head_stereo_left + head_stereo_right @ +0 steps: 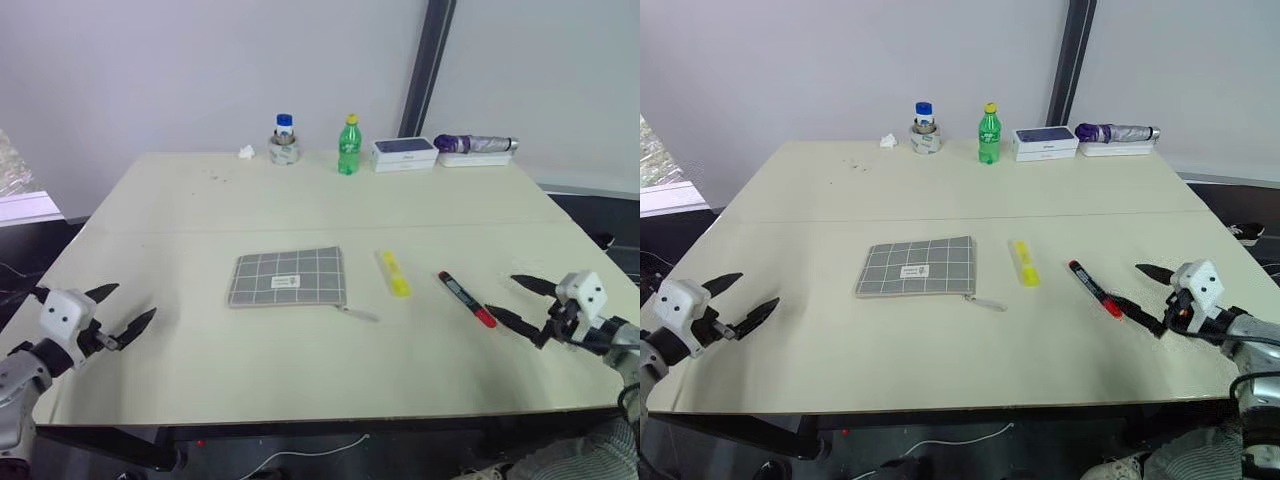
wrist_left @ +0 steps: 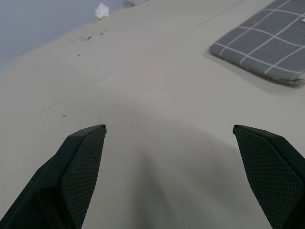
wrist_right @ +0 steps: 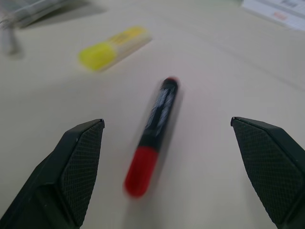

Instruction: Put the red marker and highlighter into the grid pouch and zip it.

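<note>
Tabletop (image 1: 200, 340) holds grid pouch (image 1: 287, 277), zipper state unclear.

I see a wide, pale cream rectangular table (image 1: 200, 350) with a faint seam running across it from side to side. Along its far edge sits a row of clutter. A small crumpled white scrap of paper (image 1: 246, 152) lies farthest left, just beside a roll of tape with a blue-capped little white bottle standing in it (image 1: 284, 142). Next comes an upright green plastic bottle with a yellow cap (image 1: 348, 146), then a flat white box with a dark blue top (image 1: 404, 153), and a folded purple and grey umbrella (image 1: 476, 144) resting on a white tray (image 1: 475, 159). Below the near edge, I can make out a white cable (image 1: 310, 452) on the dark floor.
</note>
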`<state>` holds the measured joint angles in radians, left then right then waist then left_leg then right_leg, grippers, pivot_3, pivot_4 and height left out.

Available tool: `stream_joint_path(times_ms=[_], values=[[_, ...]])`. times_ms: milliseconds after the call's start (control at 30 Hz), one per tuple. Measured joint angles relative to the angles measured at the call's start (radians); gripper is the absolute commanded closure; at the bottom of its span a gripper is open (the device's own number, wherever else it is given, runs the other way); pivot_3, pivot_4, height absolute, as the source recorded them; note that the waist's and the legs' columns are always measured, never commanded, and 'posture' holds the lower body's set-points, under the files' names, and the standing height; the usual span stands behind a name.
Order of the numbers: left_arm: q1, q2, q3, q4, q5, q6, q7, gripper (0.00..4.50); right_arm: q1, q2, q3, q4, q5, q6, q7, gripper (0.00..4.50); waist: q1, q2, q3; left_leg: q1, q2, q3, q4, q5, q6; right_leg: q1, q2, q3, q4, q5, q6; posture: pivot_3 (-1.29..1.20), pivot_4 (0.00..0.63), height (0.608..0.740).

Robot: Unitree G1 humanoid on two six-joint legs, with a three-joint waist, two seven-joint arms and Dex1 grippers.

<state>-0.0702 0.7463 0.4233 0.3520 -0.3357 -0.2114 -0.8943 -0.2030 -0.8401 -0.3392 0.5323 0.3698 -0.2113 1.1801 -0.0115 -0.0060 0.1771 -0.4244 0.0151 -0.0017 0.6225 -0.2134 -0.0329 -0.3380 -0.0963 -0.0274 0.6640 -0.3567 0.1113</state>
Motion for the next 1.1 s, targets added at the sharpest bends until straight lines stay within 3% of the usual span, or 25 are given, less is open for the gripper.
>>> stream_joint_path(times_ms=[533,867,967,1100], values=[[-0.012,-0.002,-0.019,0.048,0.031,-0.11,-0.02,0.0,-0.046,-0.002,-0.001,0.048,-0.006,-0.037,-0.002,0.08,0.0,0.0,0.0,0.001,0.0,0.0,0.0,0.0,0.0,0.001,0.0,0.0,0.0,0.0,0.0,0.0,0.15,0.74],[-0.091,0.036,-0.03,0.209,0.108,-0.246,0.023,0.0,-0.129,0.041,0.019,0.089,-0.034,-0.089,-0.054,0.08,-0.001,0.0,0.0,0.002,0.0,0.001,0.0,0.0,0.0,0.001,0.0,0.0,0.001,0.0,0.0,0.0,0.15,0.74],[-0.13,0.062,-0.056,0.279,0.149,-0.308,0.031,0.0,-0.144,0.078,0.04,0.08,-0.033,-0.066,-0.058,0.91,-0.001,0.0,0.0,0.001,0.0,0.001,0.0,0.0,0.0,0.001,0.0,0.0,0.001,0.0,0.0,0.0,0.15,0.74],[-0.222,0.083,-0.115,0.39,0.224,-0.44,0.034,0.0,-0.218,0.16,0.096,0.035,-0.046,-0.041,-0.109,3.0,-0.003,0.0,0.0,0.002,0.0,0.001,0.0,0.0,-0.001,0.0,0.001,0.0,0.002,0.0,0.0,0.0,0.15,0.74]])
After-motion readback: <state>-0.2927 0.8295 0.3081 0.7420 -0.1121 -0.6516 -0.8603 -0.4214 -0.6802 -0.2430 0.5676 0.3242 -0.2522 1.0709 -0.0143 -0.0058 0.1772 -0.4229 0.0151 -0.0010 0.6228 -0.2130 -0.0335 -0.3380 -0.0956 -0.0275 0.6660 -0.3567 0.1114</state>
